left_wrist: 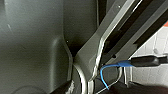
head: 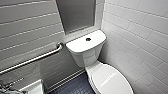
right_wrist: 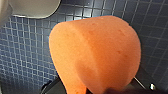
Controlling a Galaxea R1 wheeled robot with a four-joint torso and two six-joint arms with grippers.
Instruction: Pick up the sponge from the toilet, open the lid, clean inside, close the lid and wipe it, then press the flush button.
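The white toilet [head: 86, 53] stands in the corner of the tiled room. Its oval lid [head: 112, 80] lies down over the bowl, and a dark round flush button [head: 88, 39] sits in the flat tank top. In the right wrist view the orange sponge [right_wrist: 97, 52] looms large and bent, pinched at its lower end by my right gripper [right_wrist: 100, 90]. It hangs over the blue tiled floor [right_wrist: 22, 50], with a white curved edge of the toilet [right_wrist: 35, 8] close by. The left wrist view looks onto dark grey parts of the robot itself, with nothing held there.
A metal grab bar [head: 32, 60] runs along the left wall, ending near the tank. A white fixture corner [head: 33, 88] sits at the lower left. White wall tiles [head: 140, 37] close in on the right of the toilet. A grey panel [head: 76, 13] hangs above the tank.
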